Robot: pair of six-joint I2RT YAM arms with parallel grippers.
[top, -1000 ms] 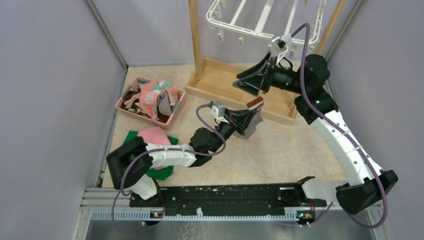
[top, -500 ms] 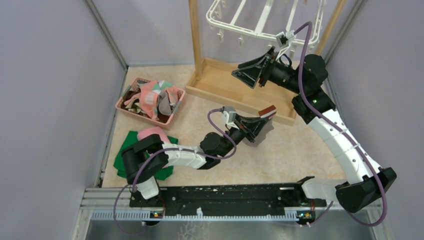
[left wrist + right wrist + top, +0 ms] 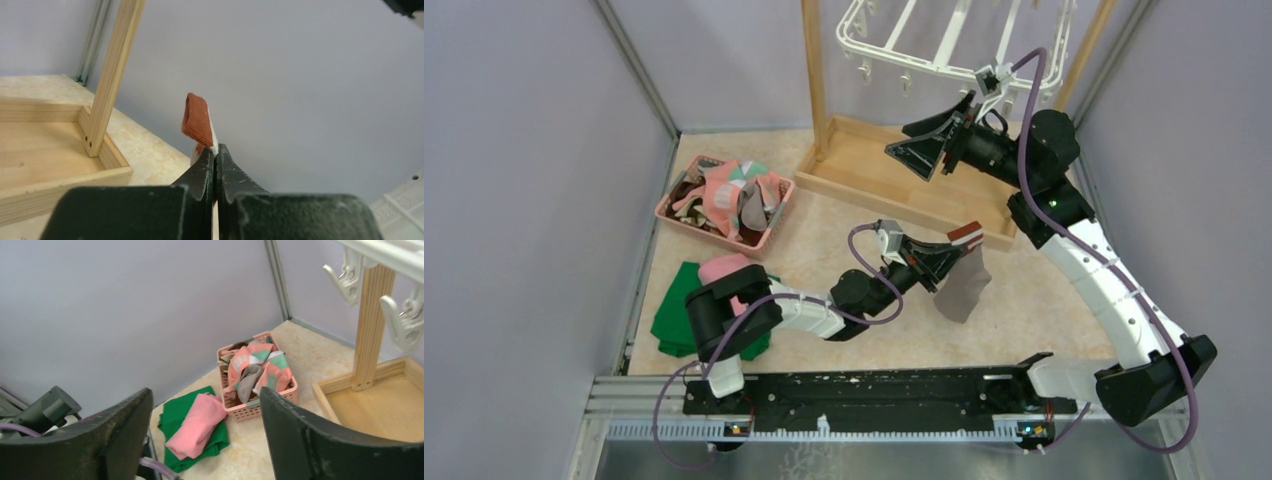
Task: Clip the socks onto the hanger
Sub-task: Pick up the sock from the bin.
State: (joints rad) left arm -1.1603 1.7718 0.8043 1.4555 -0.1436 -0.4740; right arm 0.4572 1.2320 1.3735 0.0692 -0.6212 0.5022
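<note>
Clamping down hard with the left pincer [image 3: 957,245] at centre frame in the top view, jaws pressed together on one sock [image 3: 962,285] by its red-and-white cuff! Hanging limp and grey-brown below that grip, just right of centre. From the left wrist, seeing that same pincer [image 3: 216,152] squeezed flat, with the rust-red cuff [image 3: 197,117] poking up above the tips against the grey wall.

Up in the upper right, holding the right pincer [image 3: 906,145] spread wide and gripping nothing, up-frame from the held sock and just below the one white hanger [image 3: 854,45] at the top edge. Through the right wrist view, looking out between two parted fingers [image 3: 120,430], with only the far scene in the gap. Counting two white clips [image 3: 345,277] in the upper right corner there, hung from the hanger's rail [image 3: 390,250]. More along the rim in the top view, too small to count surely.

Over at the left of the top view, finding one pink basket [image 3: 674,212] with the rest of the socks [image 3: 734,195] heaped inside. Salmon with teal and white on top, brown-striped and dark ones under, tangled beyond counting. Just below it, one green cloth [image 3: 672,315] lying flat with one pink cloth [image 3: 729,268] on top, partly behind the left arm. Behind it all, one wooden stand [image 3: 874,165] with two uprights, its tray-shaped base set on the tabletop [image 3: 1024,310]
</note>
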